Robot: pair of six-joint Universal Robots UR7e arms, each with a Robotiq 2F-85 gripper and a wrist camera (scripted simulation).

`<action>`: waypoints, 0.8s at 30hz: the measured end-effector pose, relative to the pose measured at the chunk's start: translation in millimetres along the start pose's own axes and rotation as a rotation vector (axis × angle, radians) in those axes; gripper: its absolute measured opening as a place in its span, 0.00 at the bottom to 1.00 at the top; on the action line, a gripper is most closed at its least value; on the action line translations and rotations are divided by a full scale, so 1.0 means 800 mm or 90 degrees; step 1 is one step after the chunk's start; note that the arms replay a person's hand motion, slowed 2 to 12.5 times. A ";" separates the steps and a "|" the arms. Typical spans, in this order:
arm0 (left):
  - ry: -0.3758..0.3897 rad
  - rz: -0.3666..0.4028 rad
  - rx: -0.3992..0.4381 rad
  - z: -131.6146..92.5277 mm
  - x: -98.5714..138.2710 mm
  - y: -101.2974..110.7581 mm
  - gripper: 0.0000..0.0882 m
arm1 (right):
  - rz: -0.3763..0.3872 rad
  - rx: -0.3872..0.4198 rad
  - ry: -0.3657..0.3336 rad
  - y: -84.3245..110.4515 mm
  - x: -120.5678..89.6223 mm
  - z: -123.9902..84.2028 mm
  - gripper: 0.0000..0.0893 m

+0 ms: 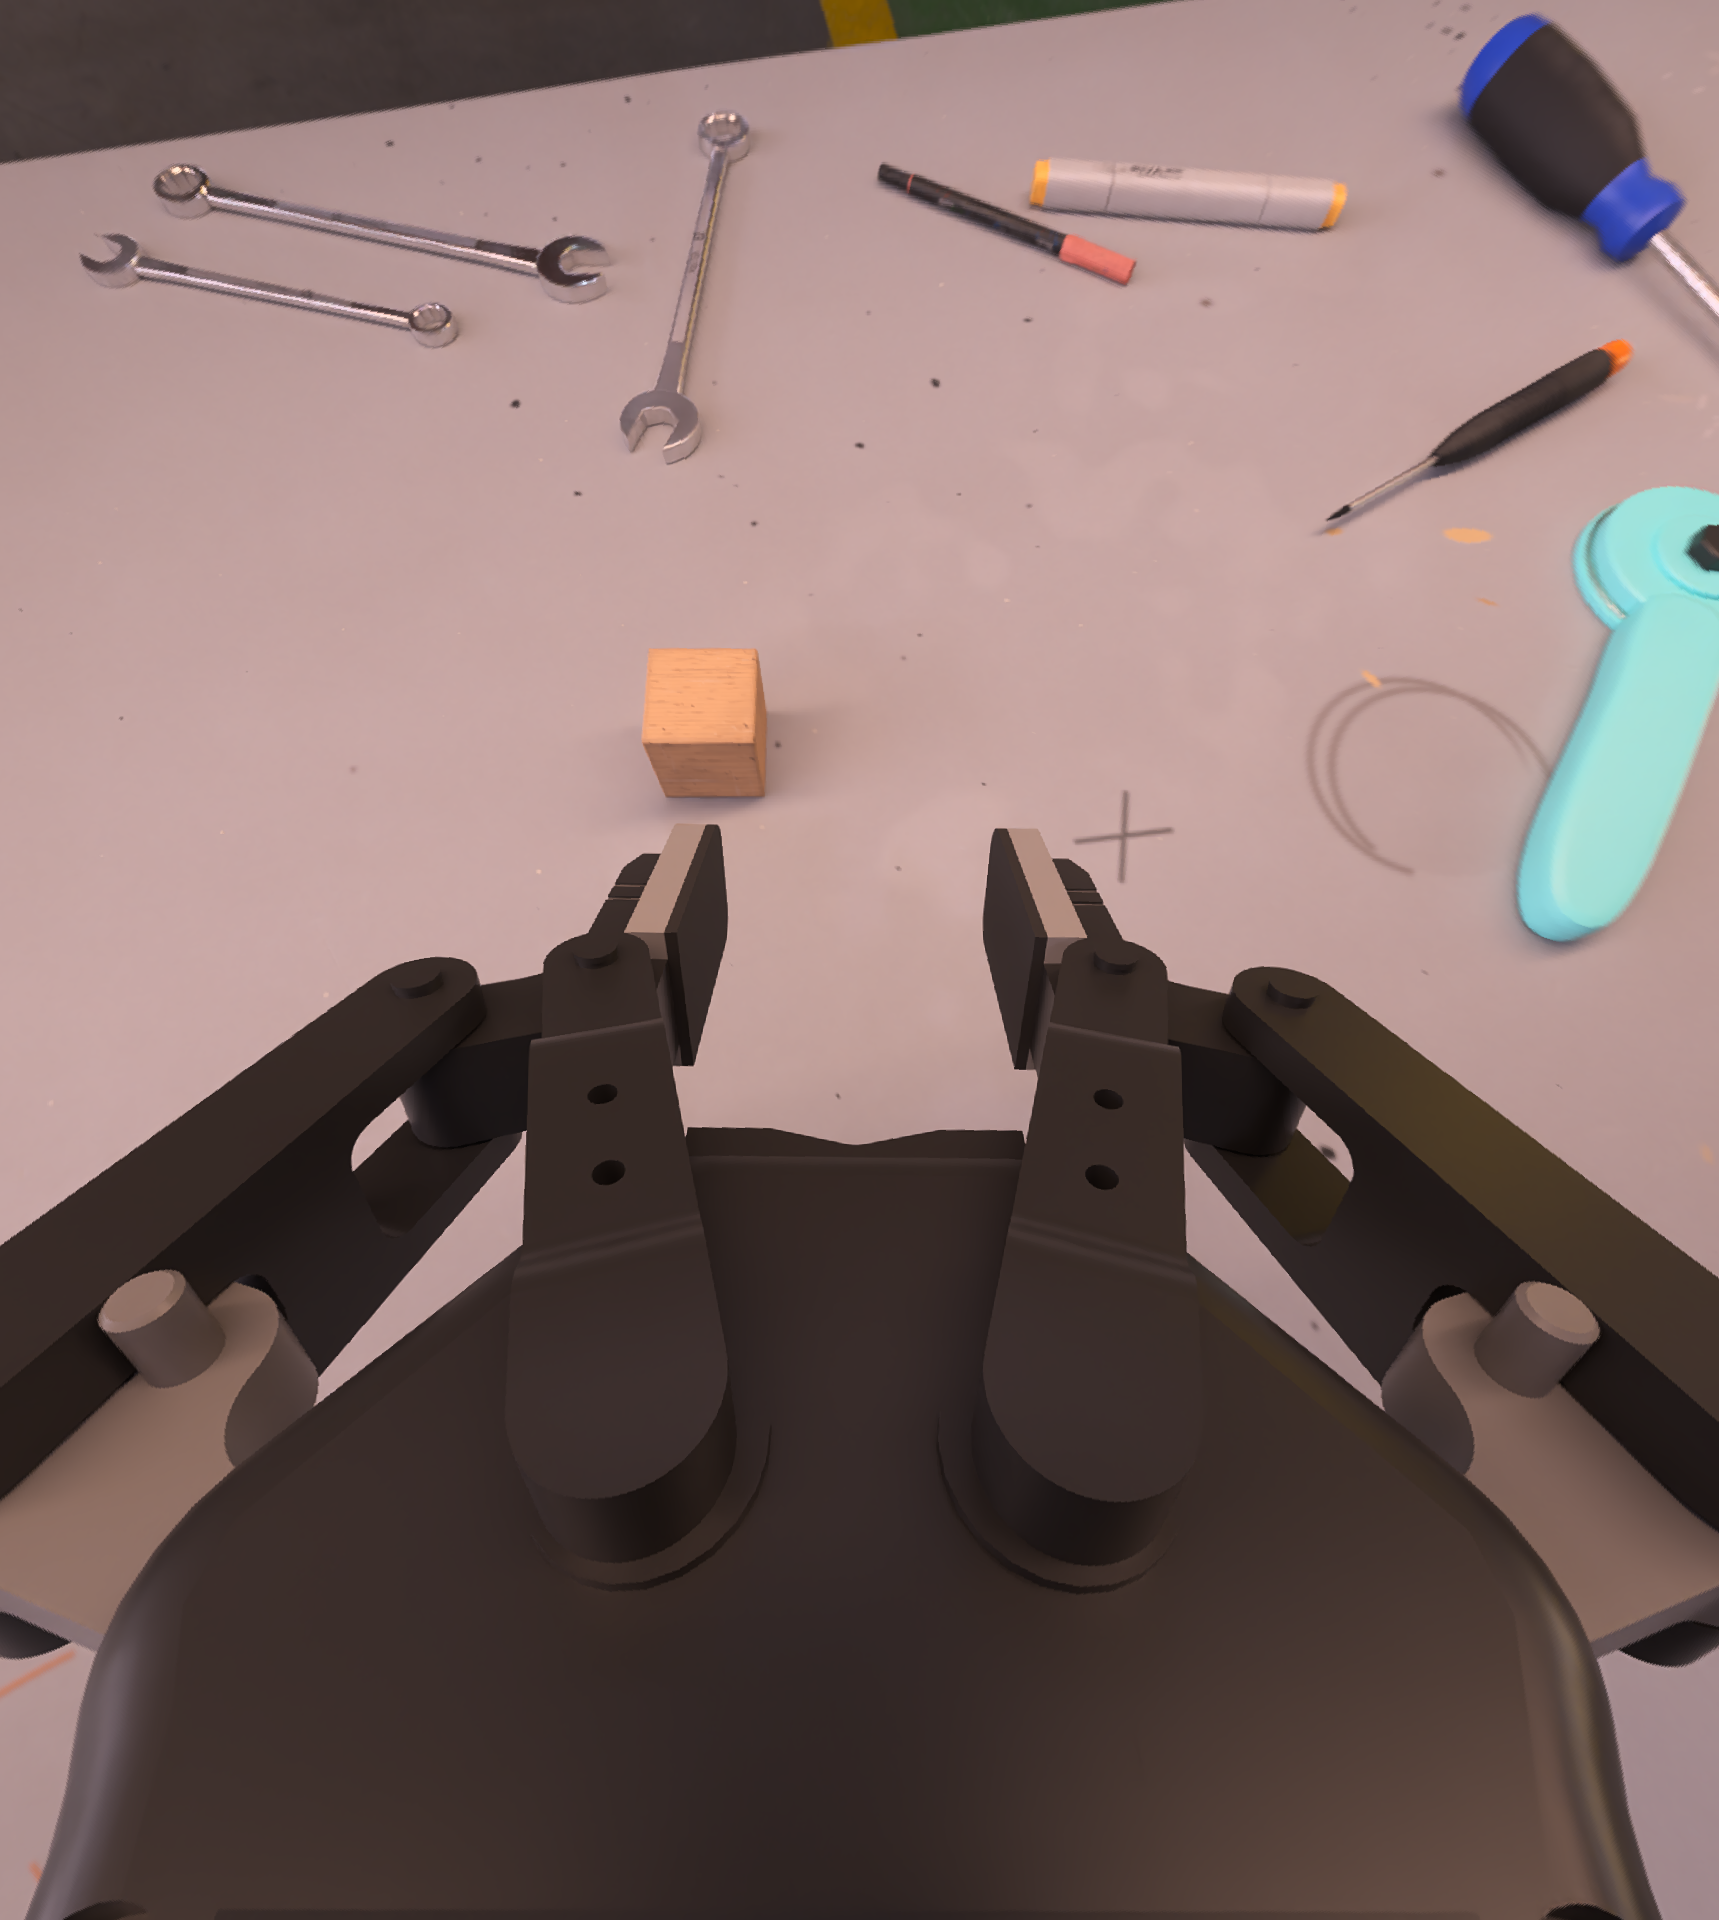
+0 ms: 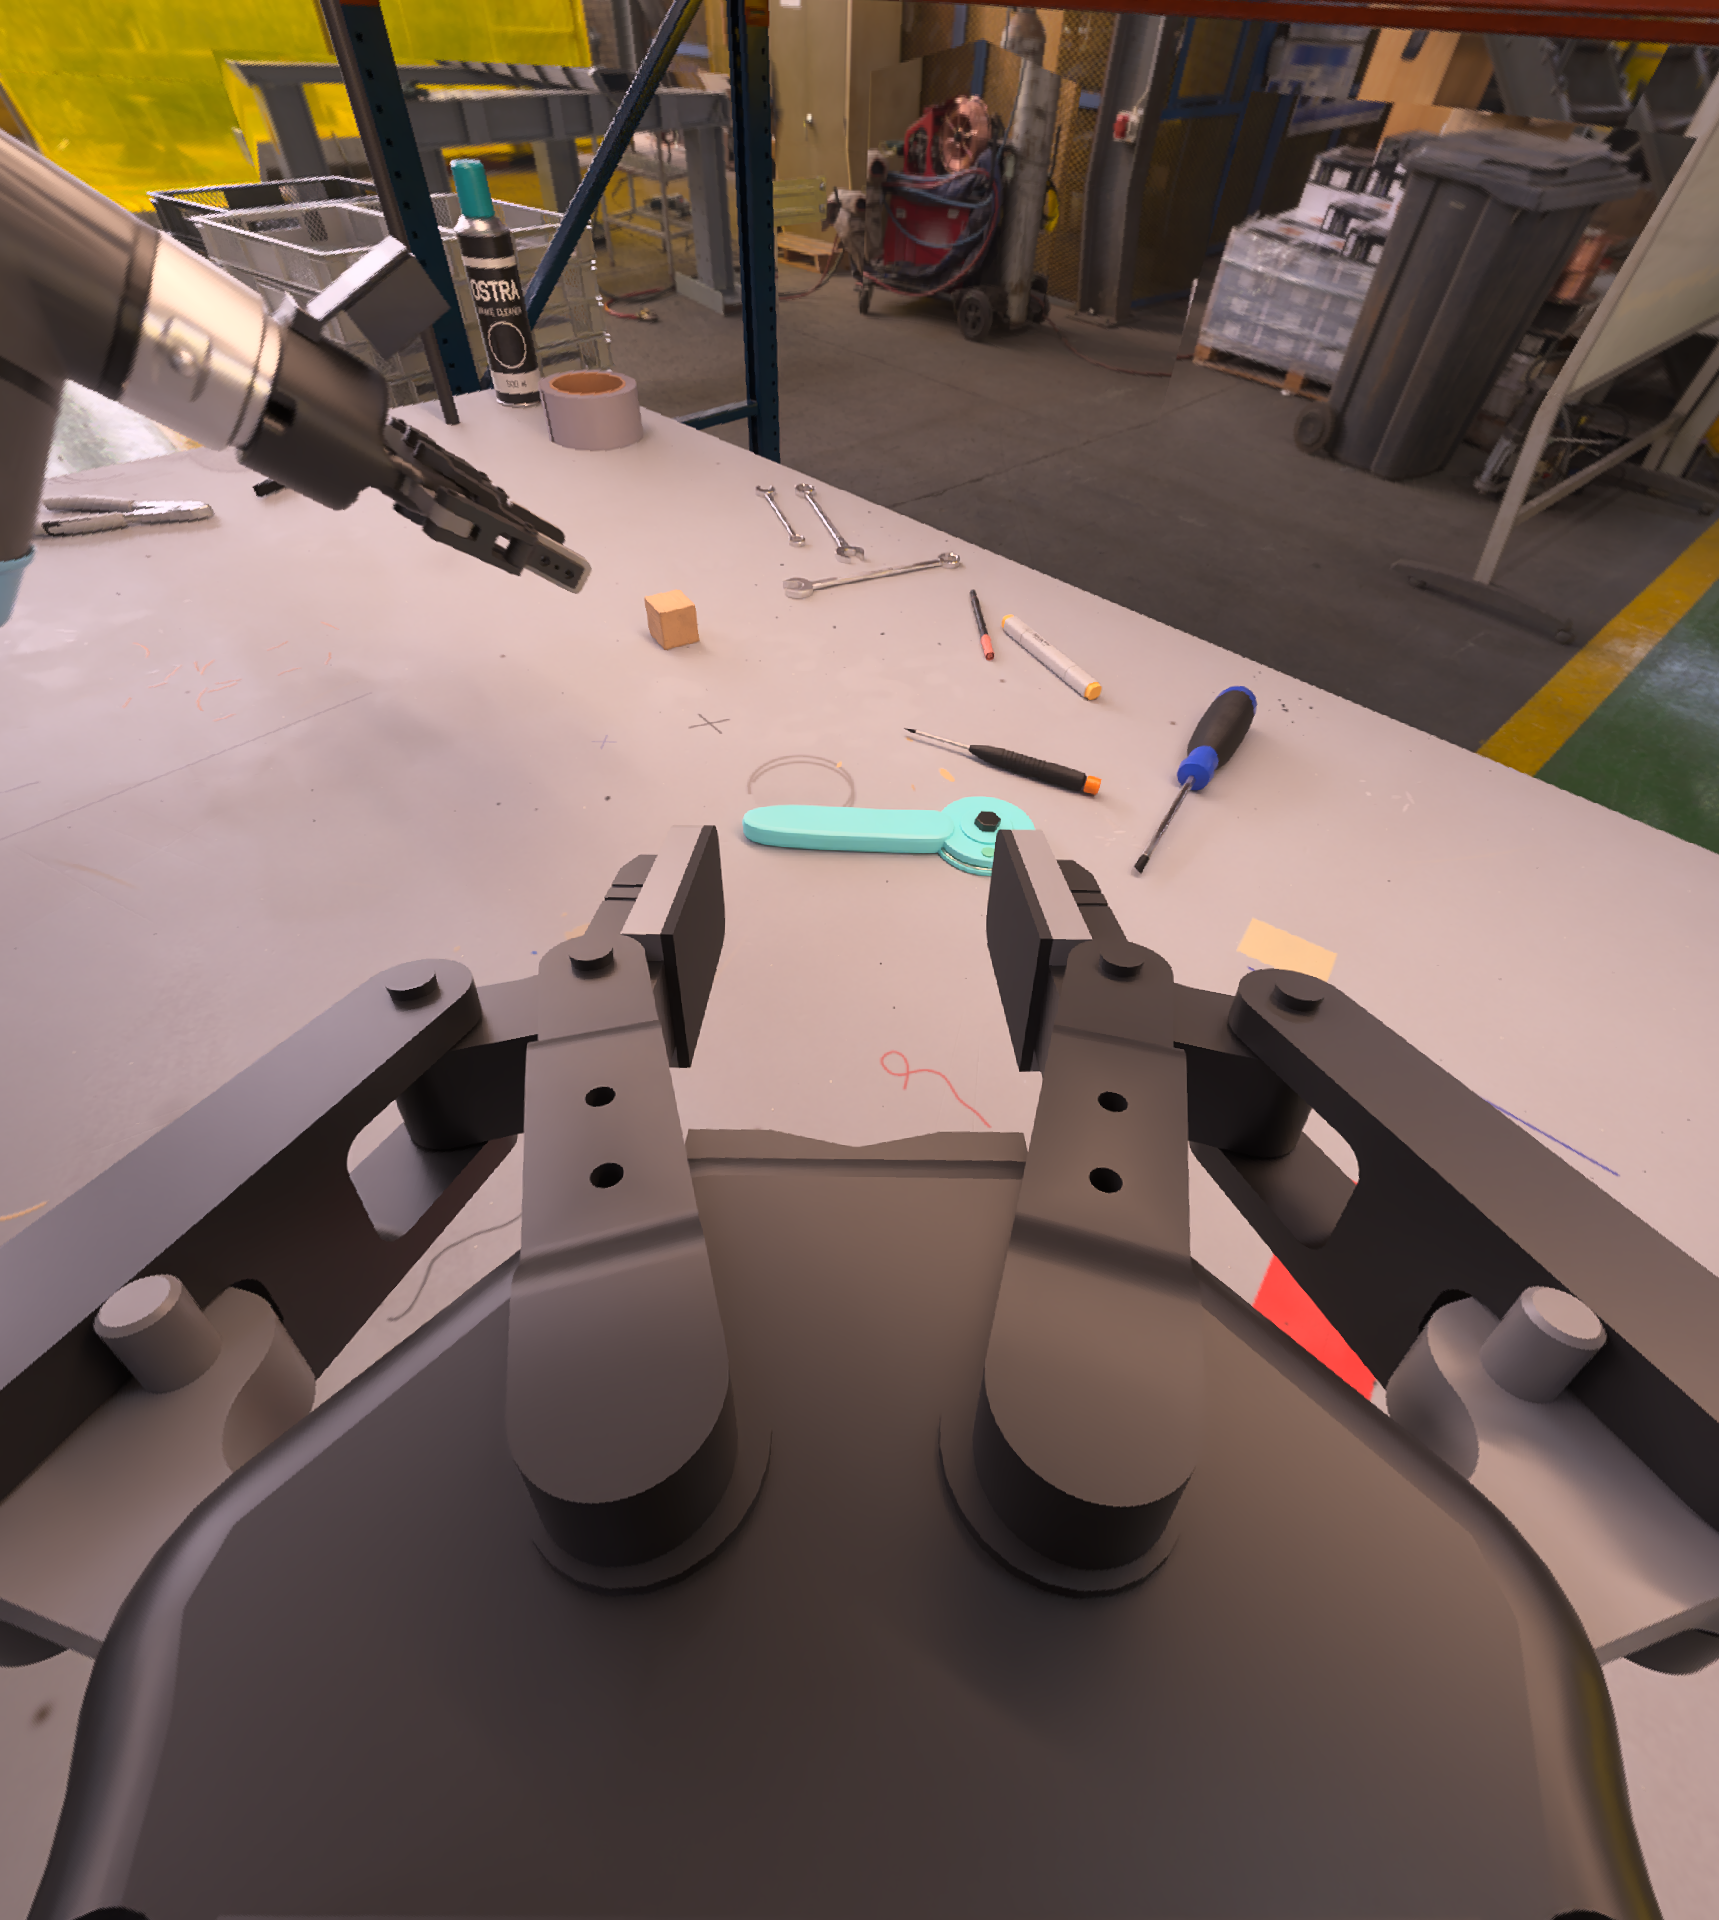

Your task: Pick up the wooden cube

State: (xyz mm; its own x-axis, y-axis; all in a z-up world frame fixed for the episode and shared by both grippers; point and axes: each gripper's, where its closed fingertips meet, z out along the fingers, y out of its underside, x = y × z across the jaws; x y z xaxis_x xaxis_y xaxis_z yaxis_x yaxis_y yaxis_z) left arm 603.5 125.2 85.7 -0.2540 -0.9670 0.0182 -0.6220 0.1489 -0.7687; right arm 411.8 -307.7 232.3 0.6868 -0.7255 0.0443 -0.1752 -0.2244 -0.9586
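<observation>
The wooden cube (image 1: 704, 720) is small and light brown and stands on the grey table (image 1: 315, 644). My left gripper (image 1: 855, 847) is open and empty, above the table, just short of the cube and a little to its right. In the right wrist view the cube (image 2: 671, 619) lies far ahead, and the left gripper (image 2: 559, 566) hangs close to its left, pointing at it. My right gripper (image 2: 855, 847) is open and empty, far from the cube, above the near part of the table.
Three wrenches (image 1: 683, 291) lie beyond the cube. A pen (image 1: 1006, 223), a marker (image 1: 1187, 192), two screwdrivers (image 1: 1603, 166) and a turquoise rotary cutter (image 1: 1655, 707) lie to the right. A spray can (image 2: 496, 291) and a tape roll (image 2: 592, 407) stand at the far edge.
</observation>
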 end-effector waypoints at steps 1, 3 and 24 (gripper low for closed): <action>-0.002 0.000 -0.007 0.006 -0.003 -0.002 0.51 | 0.001 0.001 -0.001 0.000 0.000 0.000 0.52; -0.007 0.000 -0.023 0.018 -0.010 -0.004 0.51 | 0.001 0.003 -0.003 -0.001 0.001 -0.001 0.52; -0.043 0.009 -0.195 0.112 -0.051 0.018 0.50 | 0.010 0.013 0.029 0.002 0.028 -0.015 0.52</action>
State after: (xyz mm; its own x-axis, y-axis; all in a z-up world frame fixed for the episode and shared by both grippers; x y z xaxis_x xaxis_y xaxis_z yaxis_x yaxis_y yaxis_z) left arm 671.4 148.5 16.9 -0.2202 -0.9746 -0.0415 -0.8159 0.2073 -0.5398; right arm 418.7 -332.1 234.8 0.6515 -0.7575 0.0410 -0.1709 -0.1993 -0.9649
